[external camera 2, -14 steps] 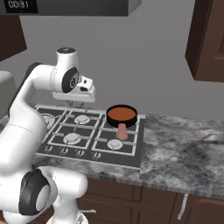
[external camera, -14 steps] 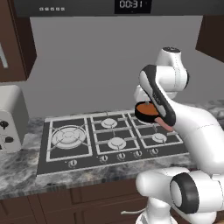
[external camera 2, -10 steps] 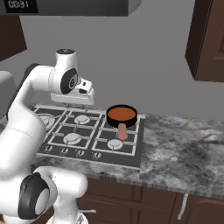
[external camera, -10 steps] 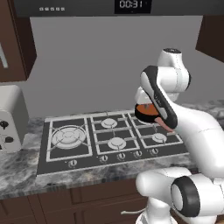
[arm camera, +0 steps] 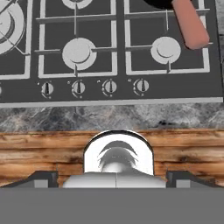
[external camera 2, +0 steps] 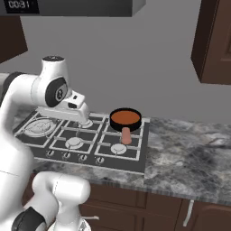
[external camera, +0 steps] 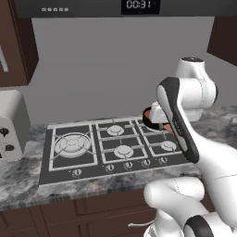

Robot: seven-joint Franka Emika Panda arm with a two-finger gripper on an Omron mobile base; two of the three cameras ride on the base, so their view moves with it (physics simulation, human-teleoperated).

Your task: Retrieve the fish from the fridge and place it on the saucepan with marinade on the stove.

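Saucepan [external camera 2: 125, 118], small, round and black, is seen on the rear right burner of the stove [external camera 2: 97, 145], with orange-brown liquid lying inside it. Its pinkish handle [external camera 2: 127, 135] is pointed toward the front edge of the stove, over the grate between the rear and front right burners. In the left base view the pan is largely hidden behind the arm [external camera: 178, 118], and a small part of its orange filling is visible just left of the arm. In the hand view the handle's end is shown at the upper right, above the front right burner [arm camera: 166, 49].

The stove is set into a grey marbled counter [external camera 2: 194, 155], with brown cabinet fronts [arm camera: 43, 151] below it. A row of knobs [arm camera: 78, 88] is lined along the stove's front. A large ringed burner [external camera: 72, 144] is placed at the stove's left side. A white appliance [external camera: 11, 125] is stood on the counter well left of the stove, and a dark unit with a lit clock [external camera: 139, 4] is mounted above. Dark wooden cupboards [external camera 2: 214, 40] are hung at the upper right.

The gripper [arm camera: 114, 176] is held above the stove's front part, aimed down at the knobs and the counter edge. Its jaws are spread wide, and nothing is held between them.
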